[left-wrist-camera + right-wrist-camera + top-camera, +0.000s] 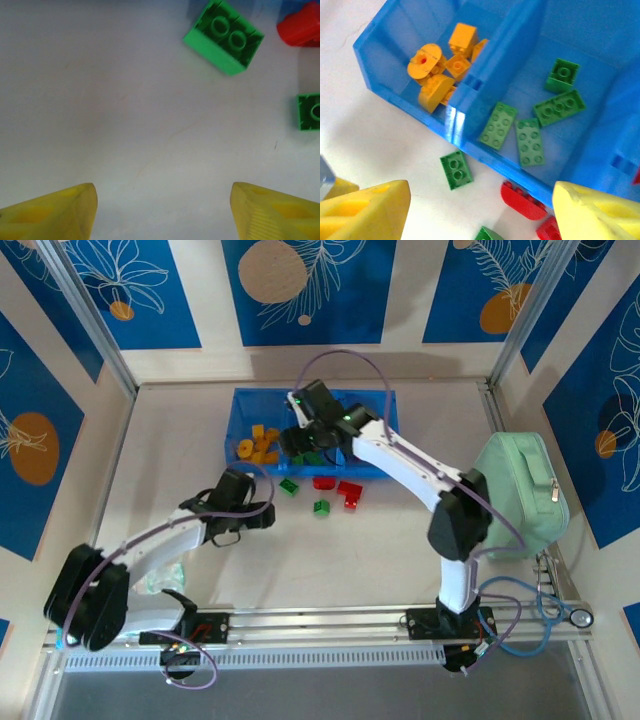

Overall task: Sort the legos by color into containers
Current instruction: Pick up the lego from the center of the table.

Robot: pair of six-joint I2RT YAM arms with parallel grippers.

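green legos [529, 142] plain from right wrist | overhead, right arm [400, 455] half-hides them | left gripper [162, 192], right gripper [481, 187] spread, empty

tray [470, 95]: translucent blue. In tray's left compartment: yellow-orange bricks [440, 65]. In middle compartment: green bricks [530, 130]. On table [180, 440] just in front of tray: loose green brick [455, 170], red bricks [522, 200]. Table plain off-white. case [520, 495] right of tray: mint green. wall panels [300, 290] behind tray: deep blue, white leaf outlines, tan-orange discs. left gripper [162, 212], right gripper [480, 210]: yellow fingers. left arm [160, 530], right arm [400, 460]: white, black joints, purple cables.
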